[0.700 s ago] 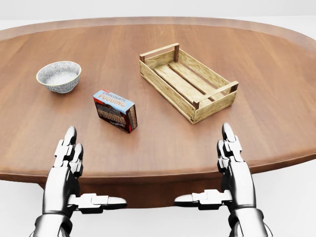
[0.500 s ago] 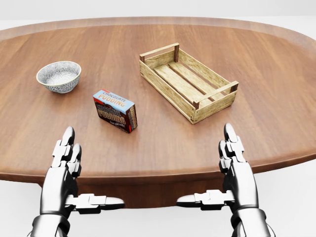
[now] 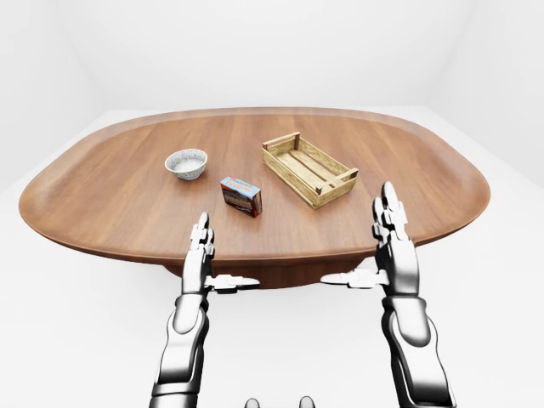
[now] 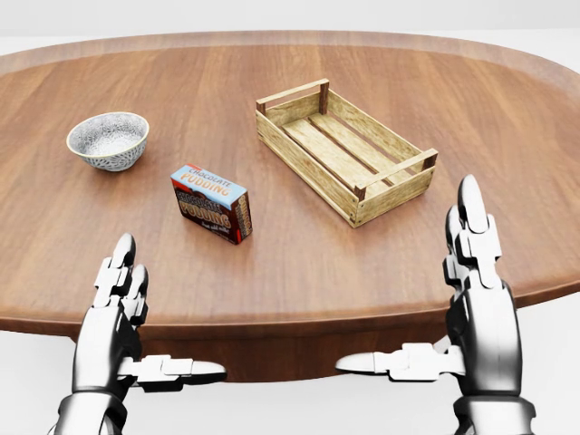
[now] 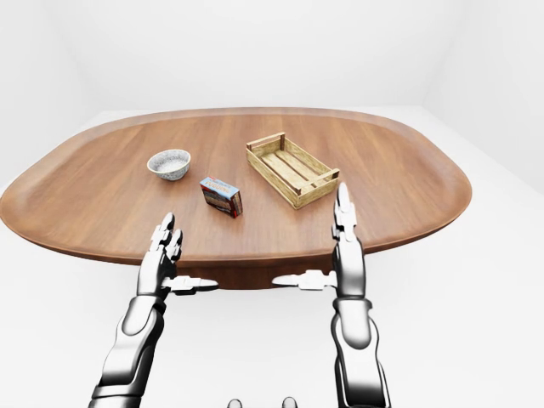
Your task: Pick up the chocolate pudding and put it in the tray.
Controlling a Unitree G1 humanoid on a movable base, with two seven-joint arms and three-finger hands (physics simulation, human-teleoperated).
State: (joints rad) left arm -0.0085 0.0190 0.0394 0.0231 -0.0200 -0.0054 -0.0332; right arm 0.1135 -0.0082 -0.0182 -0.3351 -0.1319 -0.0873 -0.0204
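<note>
The chocolate pudding box (image 4: 212,203), blue-topped with red-brown sides, stands on the wooden table (image 4: 299,263) left of centre in the head view. The slatted wooden tray (image 4: 344,149) lies to its right, empty. My left hand (image 4: 136,317) is open, fingers straight and thumb out, at the table's near edge below the box. My right hand (image 4: 444,299) is open too, raised higher, below and right of the tray. Neither touches anything.
A grey-white patterned bowl (image 4: 108,140) sits on the table at upper left, left of the pudding box. The table is oval with a rounded near edge (image 3: 255,255). White floor and walls surround it.
</note>
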